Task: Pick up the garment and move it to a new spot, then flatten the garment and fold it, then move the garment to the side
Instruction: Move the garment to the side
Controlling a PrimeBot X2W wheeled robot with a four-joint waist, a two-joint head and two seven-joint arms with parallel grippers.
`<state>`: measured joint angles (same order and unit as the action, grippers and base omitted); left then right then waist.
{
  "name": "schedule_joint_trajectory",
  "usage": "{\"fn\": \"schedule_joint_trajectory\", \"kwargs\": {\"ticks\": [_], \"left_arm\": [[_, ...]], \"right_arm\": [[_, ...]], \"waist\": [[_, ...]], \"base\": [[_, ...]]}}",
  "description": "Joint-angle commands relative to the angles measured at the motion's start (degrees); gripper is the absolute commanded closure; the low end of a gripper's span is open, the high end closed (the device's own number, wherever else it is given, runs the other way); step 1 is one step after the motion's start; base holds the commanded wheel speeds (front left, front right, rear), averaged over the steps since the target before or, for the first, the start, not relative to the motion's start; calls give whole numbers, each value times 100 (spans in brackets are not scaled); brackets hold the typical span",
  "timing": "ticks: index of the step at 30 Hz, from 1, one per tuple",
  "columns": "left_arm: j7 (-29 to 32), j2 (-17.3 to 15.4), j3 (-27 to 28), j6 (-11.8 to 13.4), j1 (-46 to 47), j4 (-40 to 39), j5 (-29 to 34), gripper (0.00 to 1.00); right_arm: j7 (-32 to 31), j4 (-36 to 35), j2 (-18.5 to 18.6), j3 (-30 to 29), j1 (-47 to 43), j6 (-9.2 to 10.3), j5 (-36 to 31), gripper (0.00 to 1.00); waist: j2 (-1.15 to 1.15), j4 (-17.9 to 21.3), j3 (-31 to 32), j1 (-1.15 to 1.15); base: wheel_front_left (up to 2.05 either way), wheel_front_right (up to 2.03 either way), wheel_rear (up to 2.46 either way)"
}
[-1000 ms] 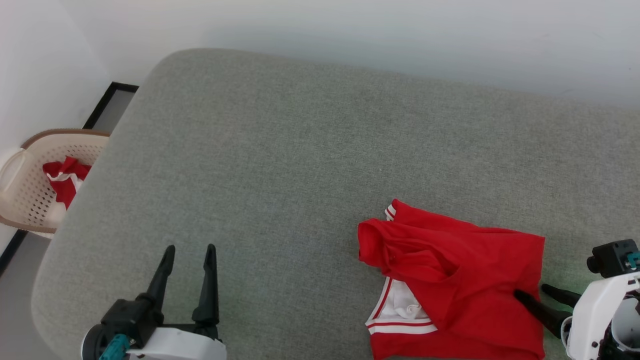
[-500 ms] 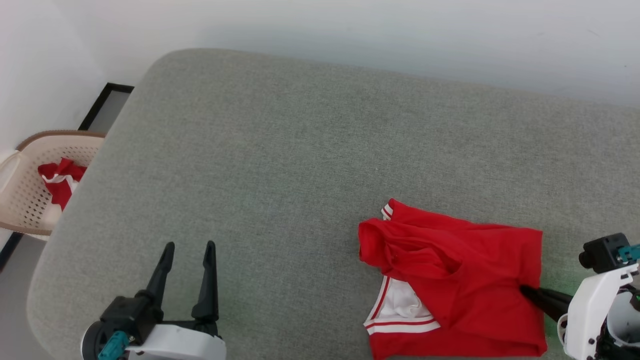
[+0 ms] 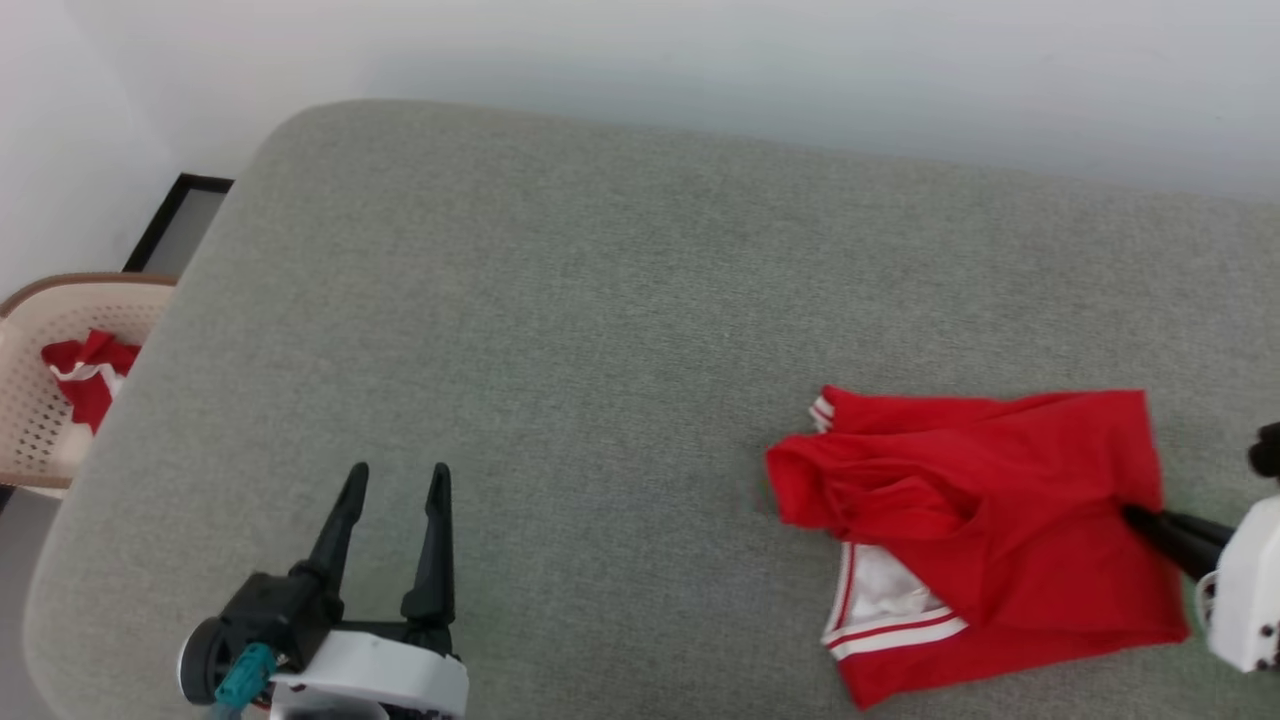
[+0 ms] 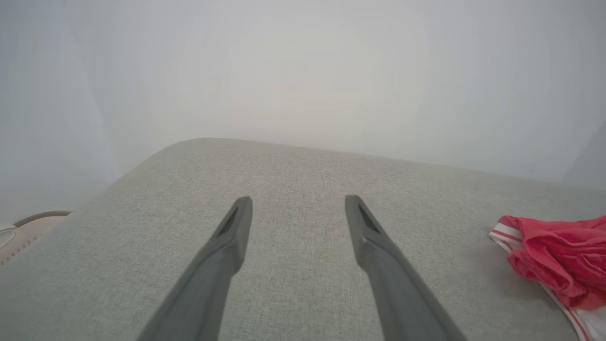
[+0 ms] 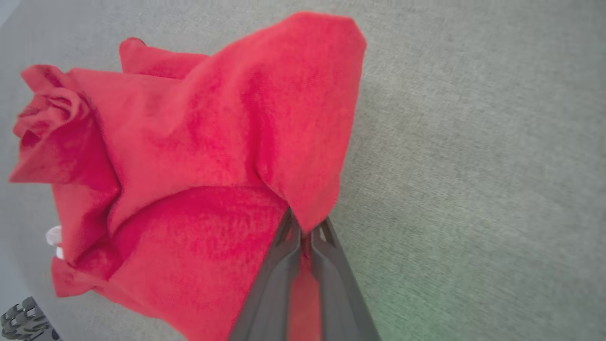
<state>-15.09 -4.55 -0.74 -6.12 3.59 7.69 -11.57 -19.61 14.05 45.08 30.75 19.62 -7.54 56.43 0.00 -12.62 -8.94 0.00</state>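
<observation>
The garment (image 3: 990, 530), bright red with white panels and stripe trim, lies crumpled on the grey cushion at the lower right of the head view. My right gripper (image 3: 1135, 517) is shut on the garment's right edge. In the right wrist view the two fingers (image 5: 305, 227) pinch a fold of the red garment (image 5: 199, 156), which rises to the pinch. My left gripper (image 3: 397, 476) stands open over bare cushion at the lower left, well apart from the cloth. Its fingers (image 4: 232, 237) have nothing between them, and the garment (image 4: 558, 260) shows at that view's right edge.
The grey cushion (image 3: 600, 320) spreads wide, with a white wall behind it. Off its left edge stands a beige perforated basket (image 3: 30, 400) holding a small red-and-white cloth bundle (image 3: 85, 375). A dark-framed floor strip (image 3: 175, 215) lies at the far left.
My right gripper closed on the garment's right edge and has drawn that edge up and to the right. The head camera has shifted. The left gripper stays open.
</observation>
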Motion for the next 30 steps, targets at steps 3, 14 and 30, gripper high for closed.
{"fn": "schedule_joint_trajectory", "kwargs": {"ticks": [3,14,30], "left_arm": [[-6,2,-18,-48,143,9,59,0],[-5,9,-237,-109,557,167,168,0],[-3,-53,-781,-138,1629,601,260,0]], "right_arm": [[18,-7,193,-185,72,11,-87,100],[29,211,697,-619,246,11,-246,100],[606,1063,1376,-525,1030,11,-560,100]], "waist": [[0,155,-28,0],[0,675,-175,0],[0,1468,-769,0]], "base": [[0,0,0],[0,0,0],[0,0,0]]}}
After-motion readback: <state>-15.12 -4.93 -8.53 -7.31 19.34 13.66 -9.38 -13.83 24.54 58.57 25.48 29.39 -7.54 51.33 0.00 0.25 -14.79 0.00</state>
